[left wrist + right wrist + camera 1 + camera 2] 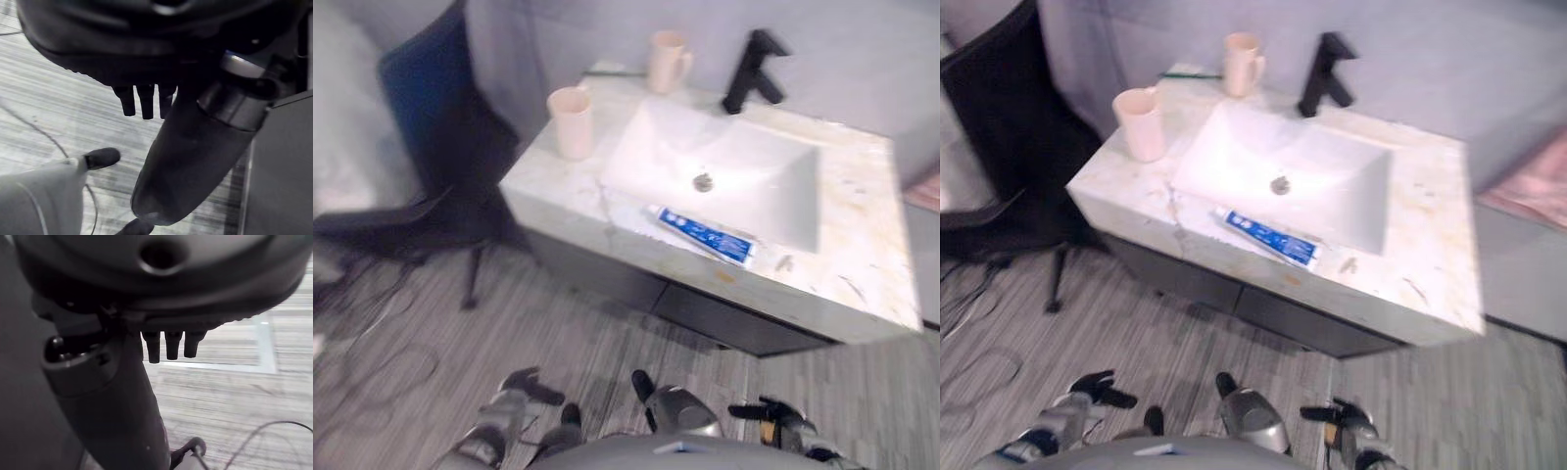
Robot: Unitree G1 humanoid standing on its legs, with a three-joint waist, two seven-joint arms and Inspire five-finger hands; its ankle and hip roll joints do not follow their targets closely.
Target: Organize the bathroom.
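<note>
A blue and white toothpaste tube (705,235) lies on the marble counter (862,245), along its front strip just before the white basin (734,171). A cream cup (572,121) stands at the counter's left end. At the back, left of the black faucet (754,70), a cream mug (668,61) with a handle stands. A thin green item (1183,74) lies at the back left corner. My left hand (530,386) and right hand (762,412) hang low over the floor, well short of the vanity. Both are open and hold nothing, with fingers (145,103) and fingers (172,345) straight.
A dark blue office chair (440,127) stands close against the vanity's left side. Dark drawers (705,313) run under the counter. Something pink (1528,186) lies right of the vanity. Striped grey floor (558,333) stretches between me and the vanity.
</note>
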